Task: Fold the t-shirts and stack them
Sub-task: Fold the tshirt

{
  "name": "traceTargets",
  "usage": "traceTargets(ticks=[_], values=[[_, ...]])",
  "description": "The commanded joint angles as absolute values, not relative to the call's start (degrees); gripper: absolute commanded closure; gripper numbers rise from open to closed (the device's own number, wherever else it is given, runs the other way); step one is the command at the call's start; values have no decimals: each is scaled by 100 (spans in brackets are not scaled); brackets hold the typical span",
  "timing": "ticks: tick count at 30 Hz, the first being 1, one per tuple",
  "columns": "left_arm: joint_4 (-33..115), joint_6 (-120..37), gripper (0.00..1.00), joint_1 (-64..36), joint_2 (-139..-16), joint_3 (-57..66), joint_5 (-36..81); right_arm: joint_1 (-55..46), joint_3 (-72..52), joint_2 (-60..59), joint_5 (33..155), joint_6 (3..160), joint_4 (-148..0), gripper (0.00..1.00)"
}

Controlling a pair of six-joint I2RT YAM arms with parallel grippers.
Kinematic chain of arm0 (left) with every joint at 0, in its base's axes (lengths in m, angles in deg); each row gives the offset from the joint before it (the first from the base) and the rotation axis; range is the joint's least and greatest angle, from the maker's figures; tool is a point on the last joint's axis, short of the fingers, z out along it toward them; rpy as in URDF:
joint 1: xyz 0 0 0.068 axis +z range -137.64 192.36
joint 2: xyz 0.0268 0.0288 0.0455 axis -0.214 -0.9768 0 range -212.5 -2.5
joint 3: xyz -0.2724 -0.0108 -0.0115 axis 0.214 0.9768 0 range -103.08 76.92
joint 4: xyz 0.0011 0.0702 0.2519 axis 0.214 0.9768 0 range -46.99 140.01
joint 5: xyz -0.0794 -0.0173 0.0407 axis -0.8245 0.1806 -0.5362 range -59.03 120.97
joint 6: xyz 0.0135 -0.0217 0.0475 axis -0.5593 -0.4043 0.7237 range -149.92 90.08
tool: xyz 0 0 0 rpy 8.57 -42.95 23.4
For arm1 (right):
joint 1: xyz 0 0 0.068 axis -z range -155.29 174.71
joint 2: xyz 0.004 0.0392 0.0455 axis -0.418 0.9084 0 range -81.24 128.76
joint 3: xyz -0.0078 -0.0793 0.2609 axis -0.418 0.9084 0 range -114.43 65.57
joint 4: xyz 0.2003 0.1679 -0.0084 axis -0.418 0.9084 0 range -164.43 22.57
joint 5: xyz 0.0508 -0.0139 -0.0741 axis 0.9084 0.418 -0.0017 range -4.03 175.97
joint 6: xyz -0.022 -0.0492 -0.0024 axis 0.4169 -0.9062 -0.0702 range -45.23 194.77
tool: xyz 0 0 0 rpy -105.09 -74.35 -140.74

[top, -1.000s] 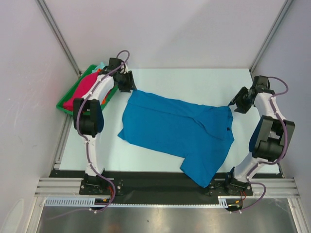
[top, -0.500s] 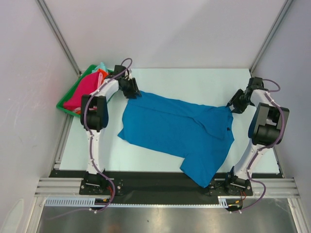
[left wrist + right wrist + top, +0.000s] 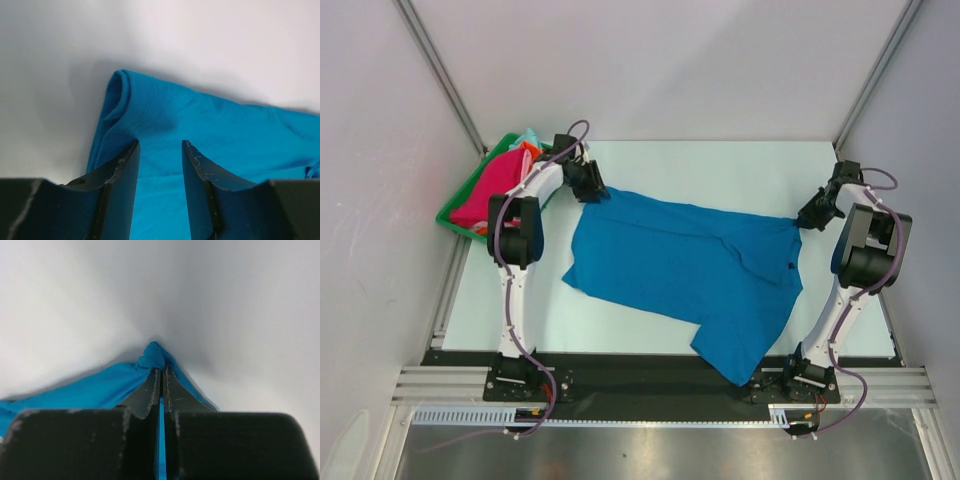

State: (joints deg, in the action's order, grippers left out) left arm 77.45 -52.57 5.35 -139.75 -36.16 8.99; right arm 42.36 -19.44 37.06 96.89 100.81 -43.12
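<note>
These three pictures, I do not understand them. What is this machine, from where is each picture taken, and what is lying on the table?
The machine is two small robot arms fixed at the near edge of a white table. The wide picture comes from a camera above and behind them. The other two come from cameras on the wrists, each looking past its own claw.

A large blue t-shirt lies spread on the table. A green tray at the far left holds more shirts, magenta on top.

The right claw is shut on a bunched corner of the blue shirt. The left claw is open, its two fingers over the shirt's opposite corner, not yet pinching.
</note>
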Motion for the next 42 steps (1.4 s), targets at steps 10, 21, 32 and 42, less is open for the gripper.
traceTargets(ticks=[10, 21, 32, 42], values=[[7641, -5400, 55, 612, -14373, -4173, 733, 4378, -2196, 3784, 8957, 10421, -4911, 100], [6850, -5698, 53, 700, -14752, -4498, 452, 4317, -3699, 4865, 9186, 10351, -4780, 100], [6919, -5225, 48, 542, -12971, -3429, 1426, 4272, -6281, 5438, 8354, 9507, -2813, 56], [7228, -5057, 52, 304, -9958, -555, 2447, 4212, -4680, 3655, 7797, 9717, -1774, 33]])
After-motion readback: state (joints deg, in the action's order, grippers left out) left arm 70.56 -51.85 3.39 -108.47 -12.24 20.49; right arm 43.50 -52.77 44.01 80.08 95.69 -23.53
